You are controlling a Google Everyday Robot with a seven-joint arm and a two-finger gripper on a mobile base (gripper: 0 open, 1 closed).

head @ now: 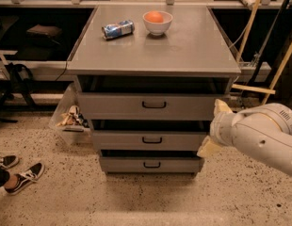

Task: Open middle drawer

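Nearest the camera, at 8 o'clock in the view, a pair of sneakers lies on the speckled floor. At 4 o'clock my arm comes in from the right. Its end effector hangs just off the right end of the drawer stack, its two pale fingers spread apart with nothing between them.

Three grey drawers are stacked under the surface. The bottom drawer sits lowest and the top drawer highest. The middle drawer lies between them, at 9 o'clock from the end effector. Its front looks flush with its neighbours, so I judge it not yet pulled out. Its small black loop handle is well to the left of the fingers and untouched.

Step in hand, as I read it: the approach, before any grasp. The next move calls for travel toward 9 o'clock, bringing the fingers level with the handle, closing on the loop and pulling straight out toward the camera.

Farthest back, at 12 o'clock on the surface, a crushed can lies beside a white bowl holding an orange fruit.
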